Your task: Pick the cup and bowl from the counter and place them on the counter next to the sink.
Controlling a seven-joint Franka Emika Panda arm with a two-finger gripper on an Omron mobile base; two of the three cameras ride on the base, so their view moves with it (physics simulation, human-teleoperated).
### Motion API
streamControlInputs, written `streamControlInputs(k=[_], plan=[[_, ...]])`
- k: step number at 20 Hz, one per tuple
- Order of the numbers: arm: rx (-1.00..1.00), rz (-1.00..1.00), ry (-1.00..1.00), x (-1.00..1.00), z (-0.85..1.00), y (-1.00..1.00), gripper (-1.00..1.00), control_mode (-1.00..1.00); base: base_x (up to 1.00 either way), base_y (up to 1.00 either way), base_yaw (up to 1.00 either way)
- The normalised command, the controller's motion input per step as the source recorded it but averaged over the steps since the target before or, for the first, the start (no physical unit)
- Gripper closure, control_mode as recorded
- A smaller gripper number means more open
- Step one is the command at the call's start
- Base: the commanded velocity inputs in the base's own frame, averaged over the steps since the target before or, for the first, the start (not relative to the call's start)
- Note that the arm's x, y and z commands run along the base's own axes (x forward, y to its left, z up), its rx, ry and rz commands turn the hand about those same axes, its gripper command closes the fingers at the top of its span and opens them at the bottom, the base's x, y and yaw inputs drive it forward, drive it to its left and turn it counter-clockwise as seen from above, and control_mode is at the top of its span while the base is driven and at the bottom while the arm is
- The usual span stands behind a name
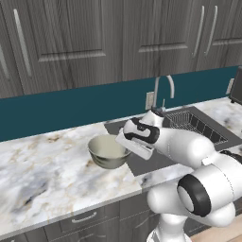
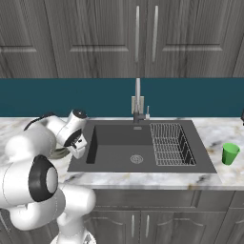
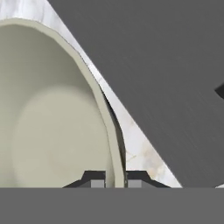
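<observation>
End effector [image 3: 116, 178] pinched on bowl [image 3: 52, 113] rim, beside sink [image 3: 166, 65].

The bowl [image 1: 108, 151] is round and deep, grey-beige outside and pale cream inside, upright with its mouth up, on the white veined marble counter [image 1: 42, 175] just left of the sink [image 2: 138, 147]. One part of its rim sits between the two dark fingertips. The cup [image 2: 230, 154], a small bright green tapered tumbler, stands upright on the counter just right of the sink's wire rack. The sink is a dark grey recessed basin with a round drain.
</observation>
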Motion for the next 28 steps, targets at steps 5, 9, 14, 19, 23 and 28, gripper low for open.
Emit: streamControlInputs(k=[5, 9, 14, 19, 23, 28], plan=[[0.00, 0.00, 0.00, 0.00, -0.06, 0.00, 1.00, -1.00, 0.00, 0.00, 0.00], [0.00, 0.00, 0.00, 0.00, 0.00, 0.00, -1.00, -1.00, 0.00, 0.00, 0.00], [0.00, 0.00, 0.00, 0.00, 0.00, 0.00, -1.00, -1.00, 0.00, 0.00, 0.00], [0.04, 0.00, -0.07, -0.19, 0.26, 0.00, -1.00, -1.00, 0.00, 0.00, 0.00], [0.11, 0.00, -0.13, -0.47, 0.33, 0.00, -1.00, -1.00, 0.00, 0.00, 0.00], [0.10, 0.00, -0.17, -0.72, 0.24, -0.02, -1.00, -1.00, 0.00, 0.00, 0.00]])
